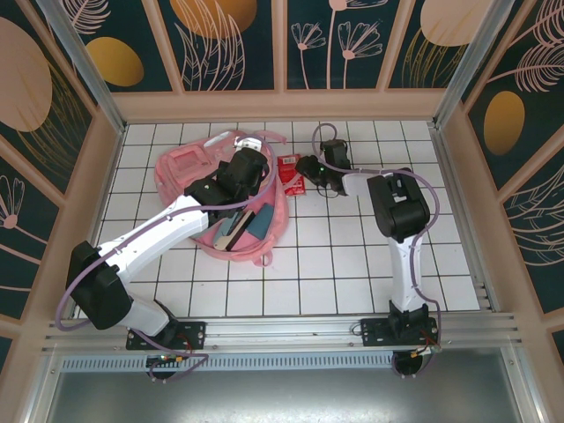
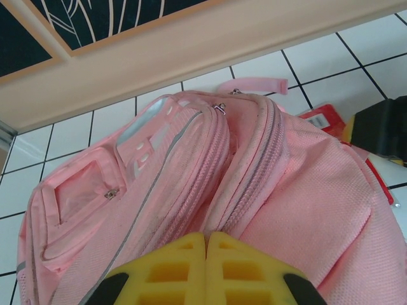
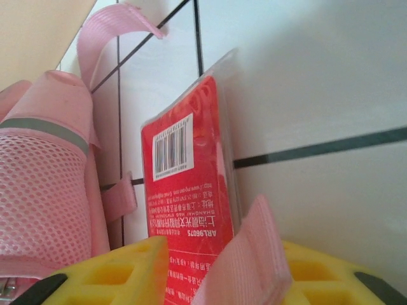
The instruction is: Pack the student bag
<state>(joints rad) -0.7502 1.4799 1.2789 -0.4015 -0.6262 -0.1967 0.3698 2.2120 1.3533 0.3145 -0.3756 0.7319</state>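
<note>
A: Where is the student bag [image 1: 181, 167] to be found?

B: It is seen lying on the white tiled desk [image 1: 352, 264], left of the middle and toward the far wall, partly covered by the forward end of the left arm. From the left wrist, its front pocket [image 2: 82, 190] and zip lines are seen turned upward, and a pink loop [image 2: 254, 84] is seen at its far end.

A: How are the jaws of the left gripper [image 2: 205, 267] set?

B: They are pressed together, with no gap seen between the yellow fingertips, right over the pink fabric. Whether any fabric is pinched cannot be told.

A: And the right gripper [image 3: 226, 254]?

B: Its jaws are held partly apart, low over the desk. A pink strap [image 3: 254, 241] is seen standing between them, close to one finger, while a gap is seen at the other. Nothing is seen to be clamped.

A: What is lying beside the bag?

B: A red packet [image 3: 184, 190] with a white barcode label [image 3: 173, 147] is laid flat on the desk, just beside the bag's right side. Its near end is reached by the right jaws. From above, it is seen between the bag and the right gripper.

A: Is anything seen at the bag's near end?

B: Teal-blue and cream-and-black flat things [image 1: 249, 225] are seen within the pink fabric there. What they are cannot be told.
</note>
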